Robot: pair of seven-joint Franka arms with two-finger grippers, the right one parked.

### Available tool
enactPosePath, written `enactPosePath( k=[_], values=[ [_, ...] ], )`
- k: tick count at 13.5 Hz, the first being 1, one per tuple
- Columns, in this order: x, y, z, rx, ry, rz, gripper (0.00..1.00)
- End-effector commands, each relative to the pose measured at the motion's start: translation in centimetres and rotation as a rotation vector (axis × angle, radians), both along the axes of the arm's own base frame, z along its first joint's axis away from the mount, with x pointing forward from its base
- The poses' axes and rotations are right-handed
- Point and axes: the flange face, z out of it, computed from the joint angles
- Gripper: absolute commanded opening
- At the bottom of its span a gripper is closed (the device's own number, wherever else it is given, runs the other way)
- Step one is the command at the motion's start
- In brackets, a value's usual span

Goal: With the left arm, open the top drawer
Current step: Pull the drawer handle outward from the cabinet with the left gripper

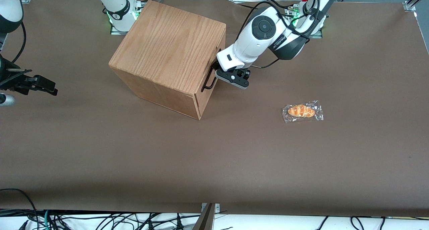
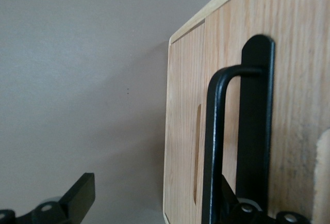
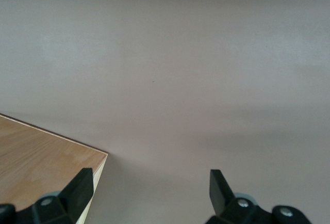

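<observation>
The gripper [image 1: 224, 76] of the left arm [image 1: 259, 39] is right up against the front of the wooden box [image 1: 169, 52], at the black wire handle [image 1: 209, 79] of the top drawer [image 1: 214, 61]. In the wrist view its fingers stand wide apart: one finger [image 2: 77, 198] hangs free over the brown table [image 1: 214, 163], while the other sits close to the drawer front, with the handle [image 2: 216, 146] just inside it. The handle lies between the two fingers, but they have not closed on it and hold nothing.

The drawer sits flush in the box front, fully in, with only a thin seam around it. The box stands on the table, turned at an angle, its front facing the working arm's end of the table.

A wrapped bread roll [image 1: 302, 111] lies on the table nearer the front camera than the gripper, well apart from the box.
</observation>
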Motion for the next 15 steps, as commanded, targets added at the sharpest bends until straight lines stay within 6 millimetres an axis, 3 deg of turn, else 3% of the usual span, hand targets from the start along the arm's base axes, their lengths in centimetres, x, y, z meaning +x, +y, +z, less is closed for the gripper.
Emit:
enactPosePath(
  k=[1, 7, 15],
  values=[
    [-0.6, 0.1, -0.8, 0.038, -0.036, -0.048, 1.00],
    [1.4, 2.6, -0.7, 0.063, -0.053, -0.063, 1.00],
    [5.5, 9.0, -0.6, 0.082, -0.066, -0.119, 1.00]
  ],
)
